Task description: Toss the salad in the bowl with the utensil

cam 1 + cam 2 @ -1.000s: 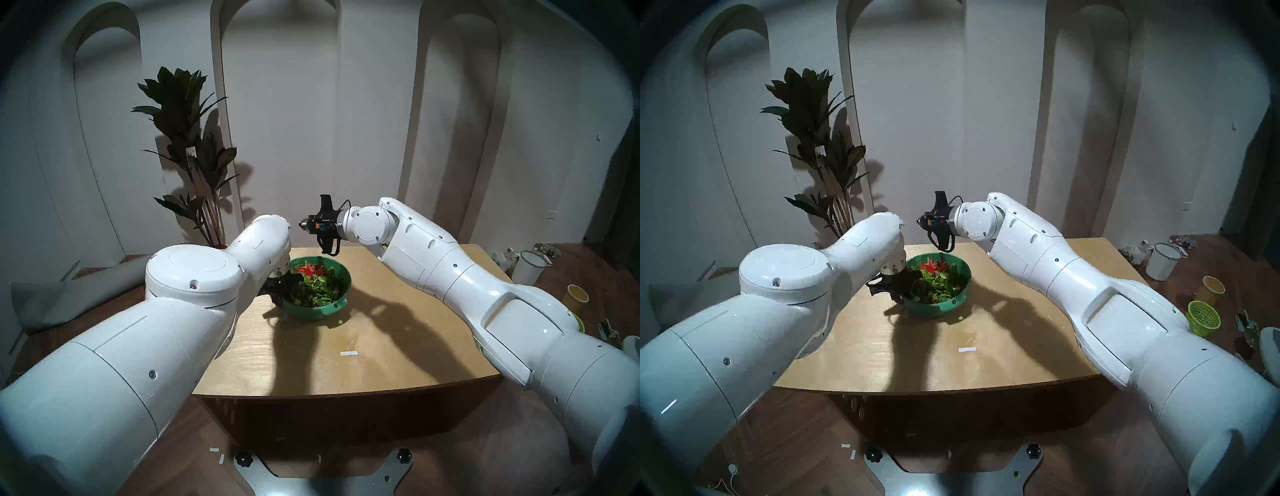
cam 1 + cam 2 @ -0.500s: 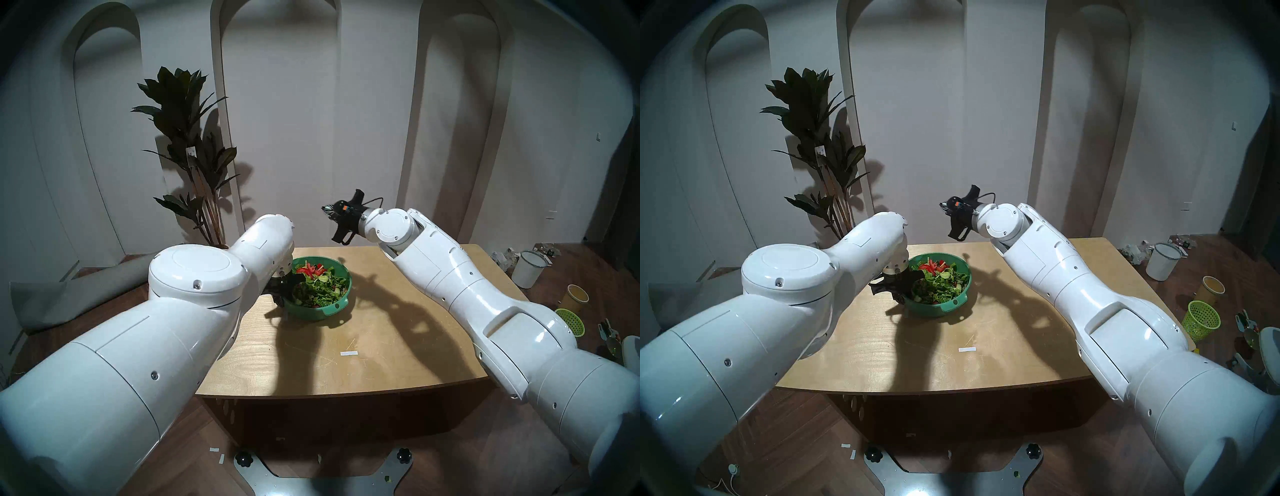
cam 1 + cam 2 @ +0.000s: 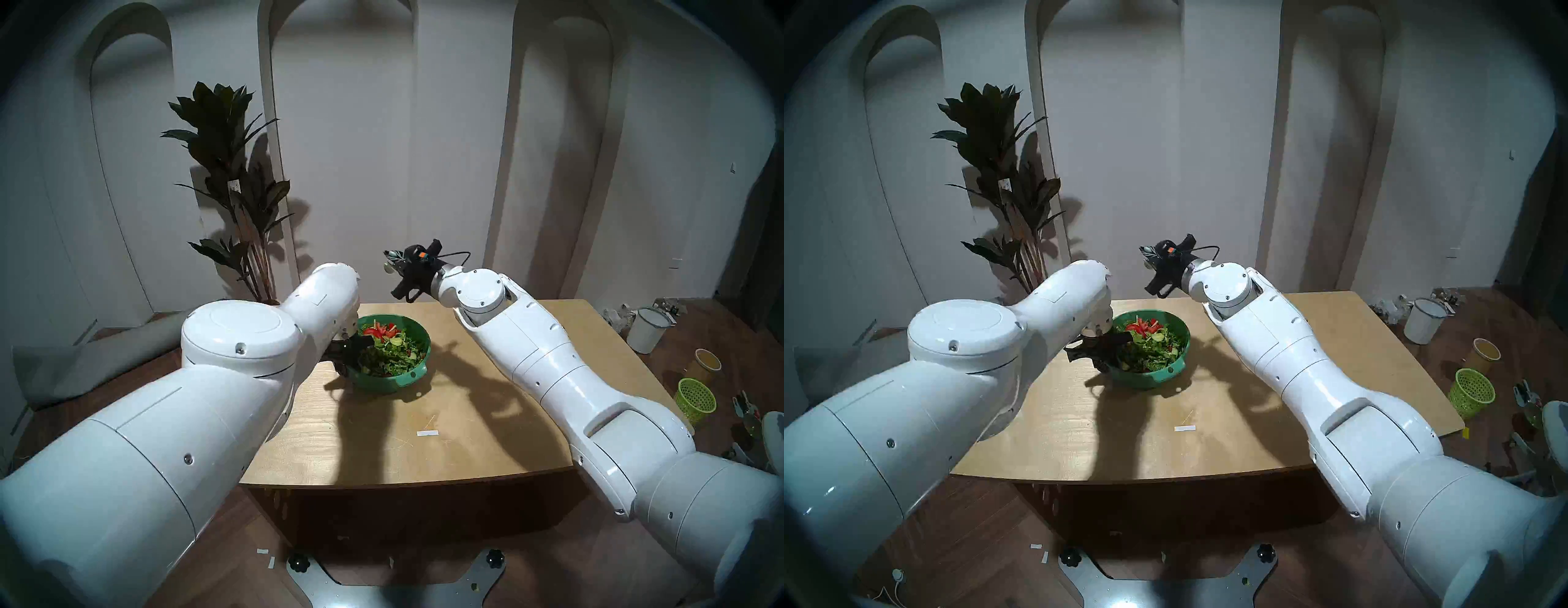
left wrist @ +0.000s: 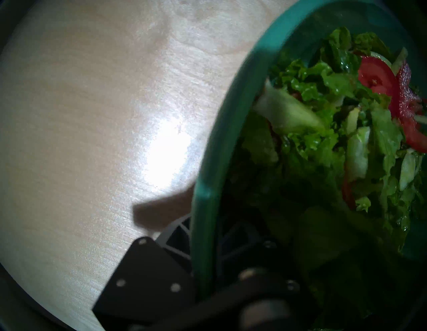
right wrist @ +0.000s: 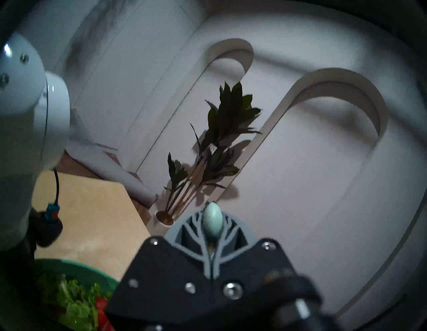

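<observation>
Spoon (image 5: 212, 222) in clamped right hand (image 5: 211, 233)

A deep green bowl (image 3: 413, 373) held bright green lettuce (image 4: 307, 92) and red tomato pieces (image 4: 374, 78); the spoon (image 5: 212, 223) was pale mint, the table (image 3: 424, 450) light wood-grained.

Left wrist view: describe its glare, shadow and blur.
Left wrist view: a white glare patch on the table; a dark shadow beside the bowl rim; the lower salad and the left gripper sit in deep shade; the near rim looks soft.
</observation>
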